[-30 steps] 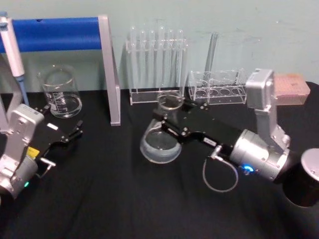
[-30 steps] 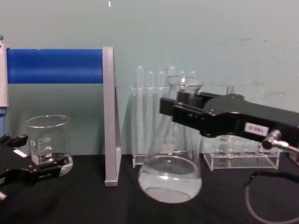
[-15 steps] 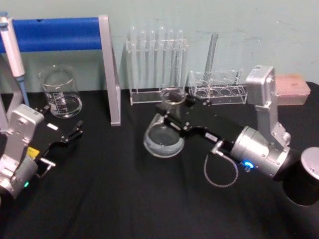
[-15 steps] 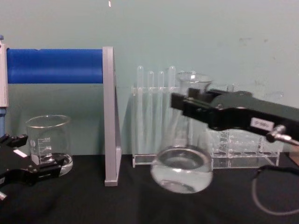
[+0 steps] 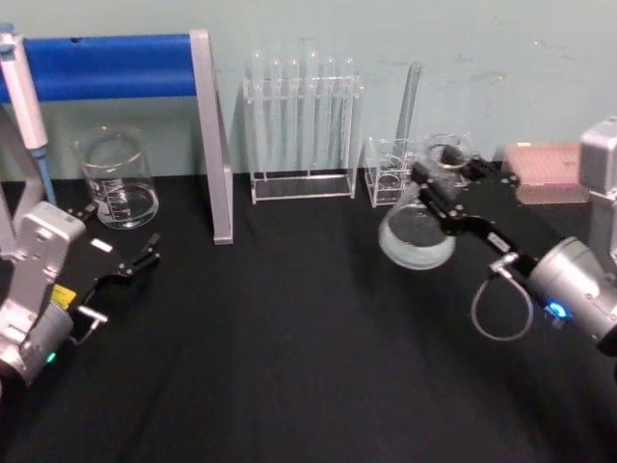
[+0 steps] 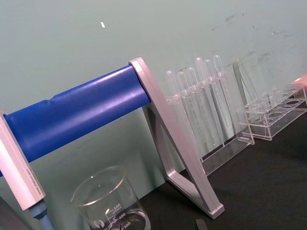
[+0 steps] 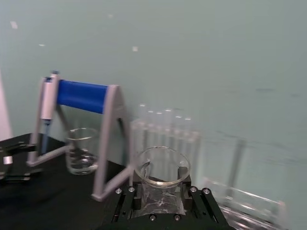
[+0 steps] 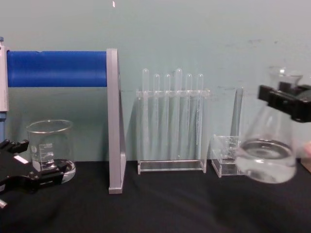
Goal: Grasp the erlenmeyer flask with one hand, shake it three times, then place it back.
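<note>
The erlenmeyer flask (image 5: 416,236) hangs tilted above the black table at the right, clear liquid in its wide base. My right gripper (image 5: 442,177) is shut on its neck just under the flared rim. From the chest the flask (image 8: 269,158) shows at the right edge, off the table, with the right gripper (image 8: 285,100) across its neck. In the right wrist view the flask rim (image 7: 161,167) sits between the black fingers (image 7: 139,190). My left gripper (image 5: 130,265) rests open near the table's left edge, beside the beaker.
A glass beaker (image 5: 118,183) stands at the back left under a blue-barred pipette stand (image 5: 106,66). A rack of test tubes (image 5: 304,125) and a low clear rack (image 5: 390,174) line the back wall. A pink box (image 5: 545,169) lies far right.
The right gripper has carried the flask from the table's middle over to the right, and it now hangs higher. The left arm has not moved.
</note>
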Controlling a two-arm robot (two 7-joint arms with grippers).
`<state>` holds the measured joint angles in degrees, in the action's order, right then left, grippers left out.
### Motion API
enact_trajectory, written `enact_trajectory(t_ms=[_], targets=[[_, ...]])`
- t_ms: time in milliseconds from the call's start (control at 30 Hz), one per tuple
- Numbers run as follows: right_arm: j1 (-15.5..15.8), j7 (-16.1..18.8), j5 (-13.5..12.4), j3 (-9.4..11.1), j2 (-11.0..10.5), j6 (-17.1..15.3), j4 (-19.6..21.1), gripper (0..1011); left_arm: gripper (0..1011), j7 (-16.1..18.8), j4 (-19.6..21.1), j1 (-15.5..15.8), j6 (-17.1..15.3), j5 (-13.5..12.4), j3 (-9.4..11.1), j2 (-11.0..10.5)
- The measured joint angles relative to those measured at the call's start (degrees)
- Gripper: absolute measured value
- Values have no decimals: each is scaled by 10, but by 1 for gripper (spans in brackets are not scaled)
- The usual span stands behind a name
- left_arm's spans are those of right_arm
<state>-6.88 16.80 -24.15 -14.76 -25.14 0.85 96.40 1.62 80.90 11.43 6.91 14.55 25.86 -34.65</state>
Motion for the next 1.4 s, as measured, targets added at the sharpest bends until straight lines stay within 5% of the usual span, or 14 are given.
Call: enact_trajectory(t_ms=[367,733,933,1267,1400], targets=[[47,-34,13,53,0,-5,32,453,1001,0,0,0,0,0,0,0],[43,-12,20,56,11,-10,28,453,1001,0,0,0,0,0,0,0],[8,28,20,23,20,-14,2,453,1001,0,0,0,0,0,0,0],[-62,123,5,-70,36,-12,-47,453,1001,0,0,0,0,0,0,0],[-73,136,0,-85,38,-9,-55,453,1001,0,0,0,0,0,0,0]])
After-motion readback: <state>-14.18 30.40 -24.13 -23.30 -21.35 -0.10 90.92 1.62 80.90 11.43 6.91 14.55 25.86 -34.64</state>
